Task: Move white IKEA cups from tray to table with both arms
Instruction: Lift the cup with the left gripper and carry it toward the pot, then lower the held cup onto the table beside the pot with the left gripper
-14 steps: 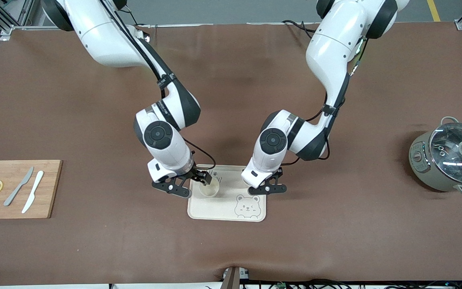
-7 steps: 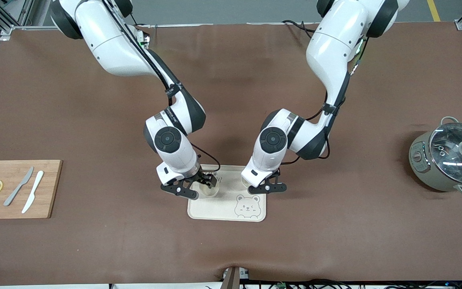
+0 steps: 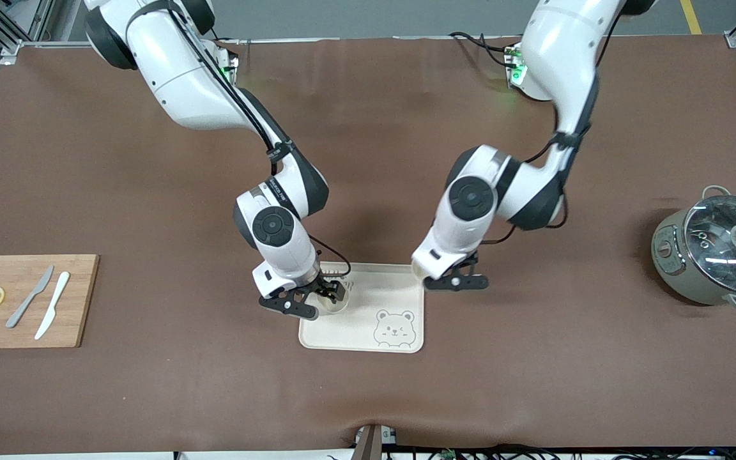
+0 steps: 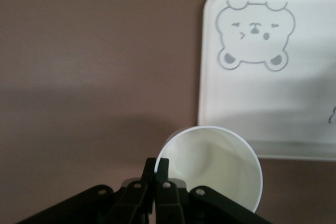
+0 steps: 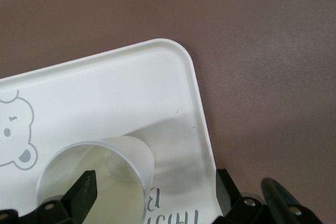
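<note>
One white IKEA cup (image 4: 220, 169) hangs from my left gripper (image 4: 157, 167), which is shut on its rim. In the front view this cup (image 3: 420, 271) is just off the cream bear tray (image 3: 355, 332), at the tray's corner toward the left arm's end, with the left gripper (image 3: 444, 279) above the brown table. The second white cup (image 5: 94, 177) stands on the tray (image 5: 131, 93), at the tray's end toward the right arm. My right gripper (image 5: 155, 190) is open around its wall, one finger over the cup's mouth, the other past the tray's edge. In the front view the right gripper (image 3: 320, 299) hides most of that cup (image 3: 337, 305).
A wooden cutting board (image 3: 74, 281) with lemon slices and two knives lies at the right arm's end of the table. A grey pot with a glass lid (image 3: 713, 255) stands at the left arm's end. Brown mat surrounds the tray.
The left gripper shut on its cup's rim and carried it off the tray toward the left arm's end. The right gripper edged over its cup and stayed open.
</note>
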